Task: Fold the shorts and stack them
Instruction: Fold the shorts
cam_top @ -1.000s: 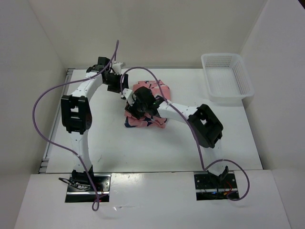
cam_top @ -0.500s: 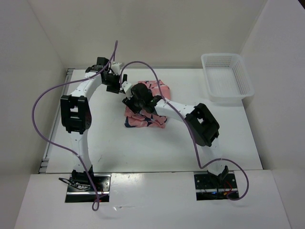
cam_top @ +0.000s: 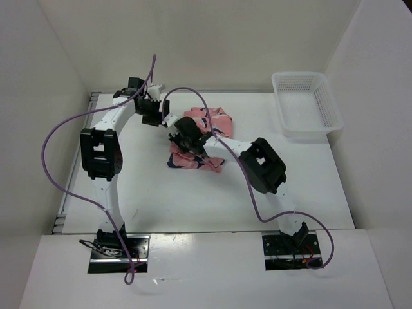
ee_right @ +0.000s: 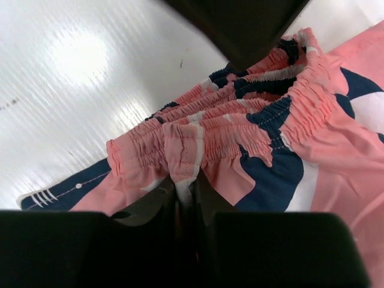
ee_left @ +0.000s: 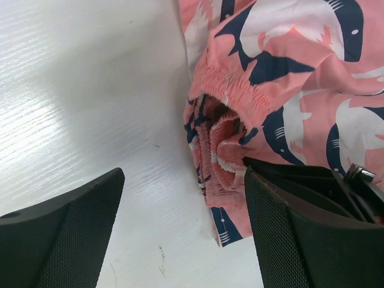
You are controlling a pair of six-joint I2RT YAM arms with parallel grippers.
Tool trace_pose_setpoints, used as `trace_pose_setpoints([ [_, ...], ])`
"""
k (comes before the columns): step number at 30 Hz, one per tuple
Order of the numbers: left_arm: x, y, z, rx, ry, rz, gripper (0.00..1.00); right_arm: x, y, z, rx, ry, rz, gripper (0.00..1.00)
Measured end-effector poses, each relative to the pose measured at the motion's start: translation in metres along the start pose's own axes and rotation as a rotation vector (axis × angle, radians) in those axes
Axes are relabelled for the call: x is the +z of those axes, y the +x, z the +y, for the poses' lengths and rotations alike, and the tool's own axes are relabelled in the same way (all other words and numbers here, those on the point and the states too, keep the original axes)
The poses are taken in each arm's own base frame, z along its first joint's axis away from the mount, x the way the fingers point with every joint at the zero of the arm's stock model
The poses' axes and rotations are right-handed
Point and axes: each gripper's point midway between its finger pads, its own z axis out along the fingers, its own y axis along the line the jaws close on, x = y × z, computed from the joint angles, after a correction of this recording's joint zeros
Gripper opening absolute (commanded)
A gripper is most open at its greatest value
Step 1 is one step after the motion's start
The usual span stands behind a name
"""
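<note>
The salmon-pink shorts [cam_top: 207, 120] with navy and white shark shapes lie crumpled in the middle of the table. My right gripper [ee_right: 186, 195] is shut on a pinched fold of their elastic waistband [ee_right: 198, 135]. In the top view it sits at the left side of the cloth [cam_top: 182, 137]. My left gripper [ee_left: 183, 174] stands open just above the table, by the bunched waistband edge of the shorts [ee_left: 222, 132]. Its right finger is above the cloth and its left finger is over bare table. Nothing is held between its fingers. In the top view the left gripper [cam_top: 154, 112] is just back-left of the shorts.
A white plastic mesh basket [cam_top: 306, 103] stands at the back right of the table. White walls close in the back and both sides. Purple cables loop over both arms, one arching above the shorts [cam_top: 193, 96].
My right gripper has closed on the waistband and shifted slightly back-left with its arm. The cloth under it has bunched. The left gripper has stayed open and almost still.
</note>
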Motion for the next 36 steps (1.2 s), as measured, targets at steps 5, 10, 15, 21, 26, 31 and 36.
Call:
trace_pose_setpoints([
  [5,0.0,0.003,0.0,-0.005,0.002,0.007,0.88,-0.002,-0.008,-0.002,0.013,0.011,-0.018,0.17],
  [10,0.002,0.003,-0.003,-0.007,0.026,0.008,0.88,-0.021,-0.028,-0.003,-0.006,-0.013,-0.05,0.23],
  [15,0.012,0.005,-0.009,-0.018,0.088,0.026,0.88,-0.048,-0.055,0.001,-0.044,-0.061,-0.114,0.32],
  [21,0.029,0.008,-0.013,-0.012,0.102,0.052,0.87,-0.053,-0.049,0.009,-0.073,-0.113,-0.096,0.0],
  [26,0.048,0.021,-0.006,-0.024,0.083,0.097,0.78,-0.054,-0.046,0.016,-0.087,-0.133,-0.086,0.01],
  [31,0.06,0.028,0.003,-0.04,0.062,0.129,0.69,-0.055,-0.046,0.037,-0.12,-0.174,-0.085,0.0],
  [36,0.063,0.03,0.008,-0.041,0.04,0.139,0.69,-0.049,-0.028,0.063,-0.169,-0.221,-0.052,0.23],
])
